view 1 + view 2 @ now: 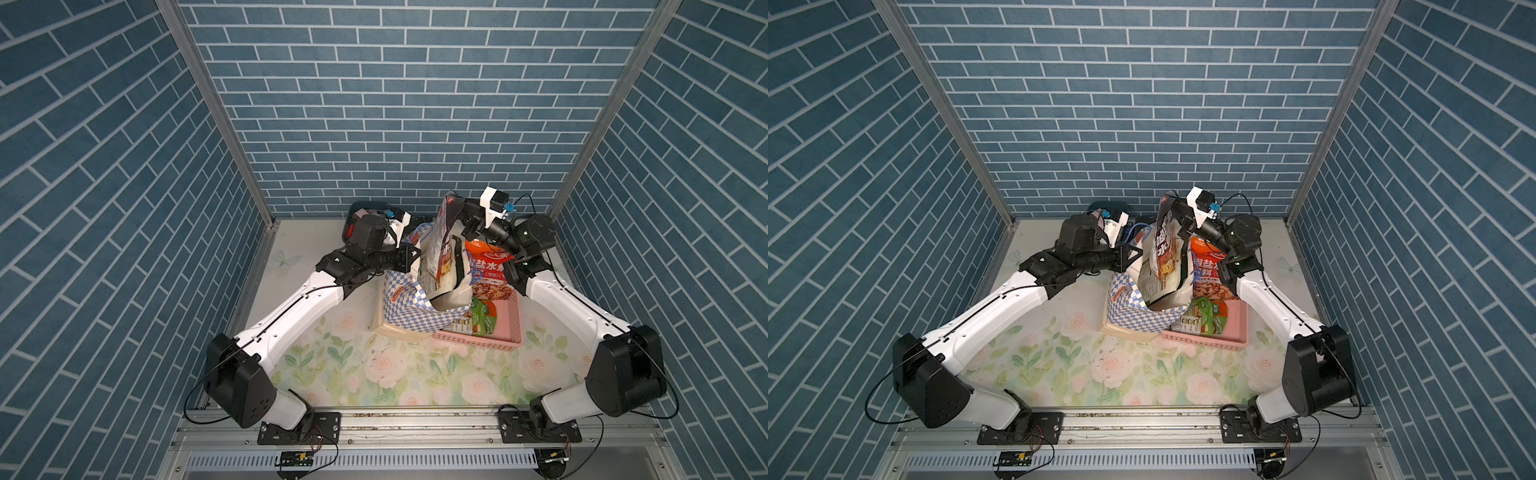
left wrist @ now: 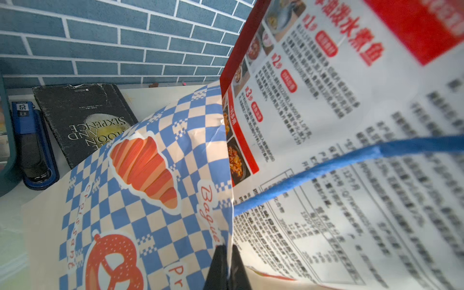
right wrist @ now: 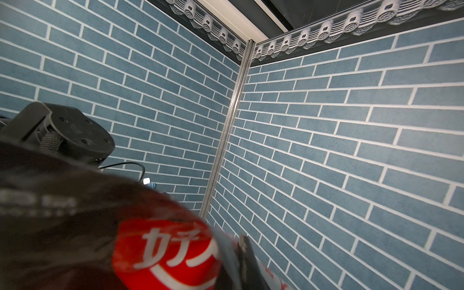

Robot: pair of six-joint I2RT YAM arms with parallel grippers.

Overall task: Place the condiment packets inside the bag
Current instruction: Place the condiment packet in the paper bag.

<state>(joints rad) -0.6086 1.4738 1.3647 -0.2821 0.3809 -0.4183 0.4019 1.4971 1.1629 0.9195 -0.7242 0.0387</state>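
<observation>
Black pkt (image 1: 444, 243) partway in bag (image 1: 415, 318)

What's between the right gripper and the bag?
The black packet, pinched by the right gripper, hangs down to the bag; both top views show it.

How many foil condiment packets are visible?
At least 4: a black packet in the right gripper, dipping into the blue checkered paper bag; a black-edged one already inside the bag; an orange-red one upright in the pink plastic basket; a green one lying there. Others may be hidden.

- Left arm (image 1: 286, 316) and right arm (image 1: 569, 309): white shells, black rounded joints.
- Thin black cables (image 1: 185, 405) loop by screwed black base plates (image 1: 328, 427) at 7 and 5 o'clock.
</observation>
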